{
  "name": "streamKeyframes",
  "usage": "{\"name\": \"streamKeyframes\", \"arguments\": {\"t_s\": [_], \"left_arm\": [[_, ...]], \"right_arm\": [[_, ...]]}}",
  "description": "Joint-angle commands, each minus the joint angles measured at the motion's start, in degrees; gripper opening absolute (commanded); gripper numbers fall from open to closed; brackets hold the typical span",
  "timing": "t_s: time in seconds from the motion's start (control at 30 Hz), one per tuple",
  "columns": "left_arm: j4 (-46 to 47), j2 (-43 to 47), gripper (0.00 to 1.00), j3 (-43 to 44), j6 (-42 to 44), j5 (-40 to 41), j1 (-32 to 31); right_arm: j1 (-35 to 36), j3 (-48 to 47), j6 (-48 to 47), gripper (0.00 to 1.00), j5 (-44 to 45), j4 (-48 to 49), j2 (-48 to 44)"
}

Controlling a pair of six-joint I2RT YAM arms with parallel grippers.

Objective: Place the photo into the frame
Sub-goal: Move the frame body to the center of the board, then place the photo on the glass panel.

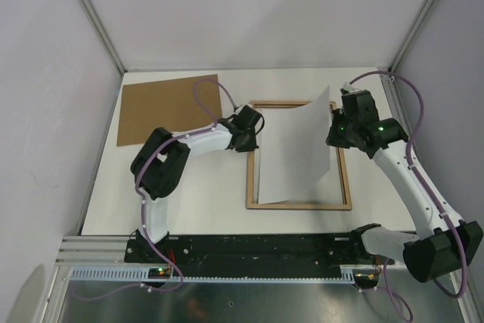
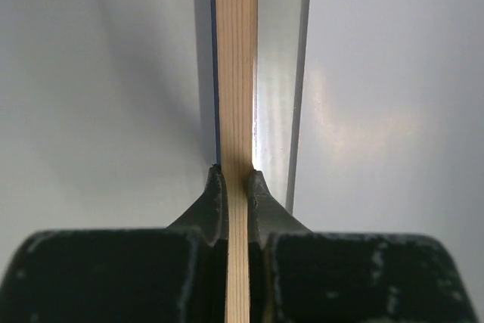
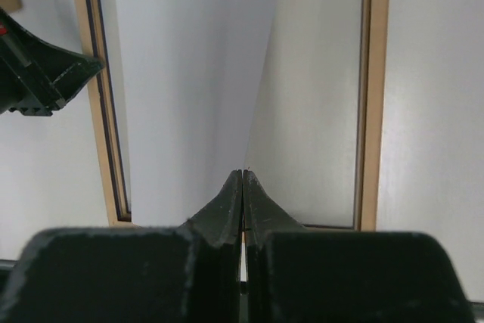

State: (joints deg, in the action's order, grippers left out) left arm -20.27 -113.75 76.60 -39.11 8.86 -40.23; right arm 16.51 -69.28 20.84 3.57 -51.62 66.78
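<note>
Left gripper (image 2: 236, 175) clamped on frame (image 1: 301, 206) left rail, wood back up; right gripper (image 3: 242, 174) pinching photo (image 1: 296, 149) edge, sheet tilted over frame, apparently blank side up.

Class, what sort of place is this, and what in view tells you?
Probably a lab robot test cell, not a home: plain white walls on metal struts box in the table, and the left arm and right arm are bolted to a rail at its near edge.
</note>
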Motion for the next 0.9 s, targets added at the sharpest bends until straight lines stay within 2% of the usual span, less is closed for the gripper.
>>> {"name": "streamKeyframes", "arguments": {"t_s": [0.0,0.2,0.5,0.77,0.8,0.87], "left_arm": [[-3.6,3.6,0.0,-4.7,-1.5,4.6,2.3],[-3.5,6.0,0.0,-7.4,0.2,4.3,3.6],[-3.5,6.2,0.0,-7.3,3.8,1.1,4.5],[-3.4,5.6,0.0,-7.0,4.9,-0.8,4.6],[-3.4,5.4,0.0,-6.9,5.0,-0.8,4.6],[-3.5,5.3,0.0,-6.8,5.2,-1.1,4.7]], "right_arm": [[3.4,-0.1,3.1,0.0,-2.2,6.8,2.3],[4.2,3.7,4.6,0.0,-2.9,13.6,3.3],[2.1,13.9,6.2,0.0,-2.9,23.5,0.1],[0.6,20.1,6.5,0.0,-2.3,25.5,-2.8],[0.4,20.2,6.4,0.01,-2.0,25.2,-2.8],[0.0,20.4,6.0,0.14,-0.6,24.2,-2.8]]}}
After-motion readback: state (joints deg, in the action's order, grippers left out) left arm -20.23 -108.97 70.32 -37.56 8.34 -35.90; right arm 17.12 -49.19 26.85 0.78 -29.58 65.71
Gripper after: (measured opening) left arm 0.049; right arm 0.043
